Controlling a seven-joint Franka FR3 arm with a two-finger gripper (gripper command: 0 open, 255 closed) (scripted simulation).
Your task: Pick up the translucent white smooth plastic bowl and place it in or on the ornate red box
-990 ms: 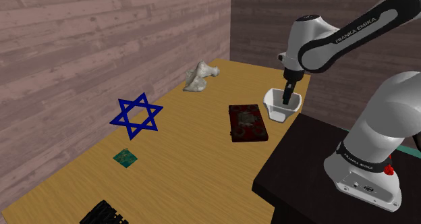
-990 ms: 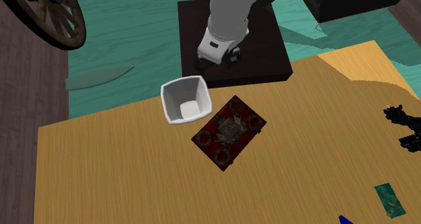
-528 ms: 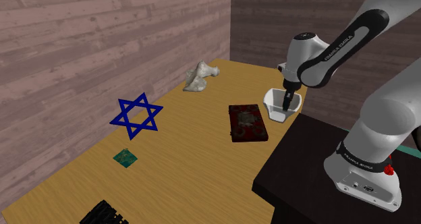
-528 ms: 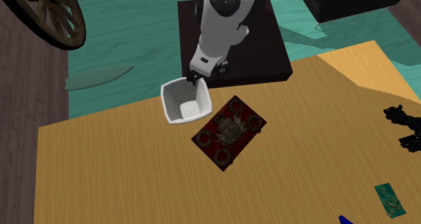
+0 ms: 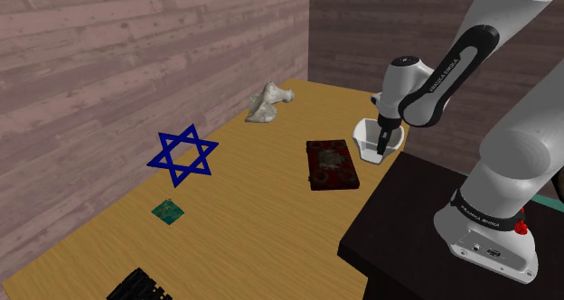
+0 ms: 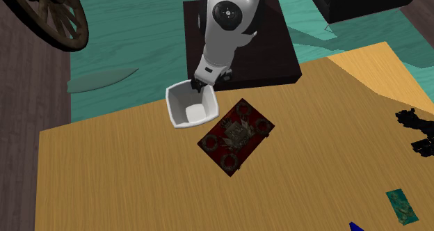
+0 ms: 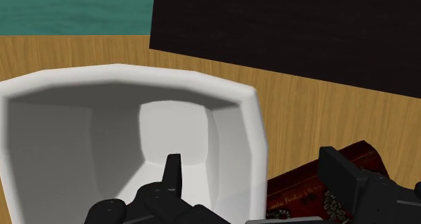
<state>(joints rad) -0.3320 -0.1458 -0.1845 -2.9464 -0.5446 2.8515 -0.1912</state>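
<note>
Progress stands at the grasp, with nothing yet moved to its goal. The white bowl rests upright on the table, at the edge nearest the dark stand, and the ornate red box lies flat just beside it, further in from that edge; whether the two touch cannot be told. The claw is down at the bowl's rim on the stand side. In the wrist view its fingers stand wide apart and straddle one wall of the bowl: one finger is inside the hollow and the other is outside, over the box, with neither seeming to press the wall. By the look of it the approach is done. What remains is to close on the wall, lift the bowl off the table, carry it the short way over and set it on the box.
</note>
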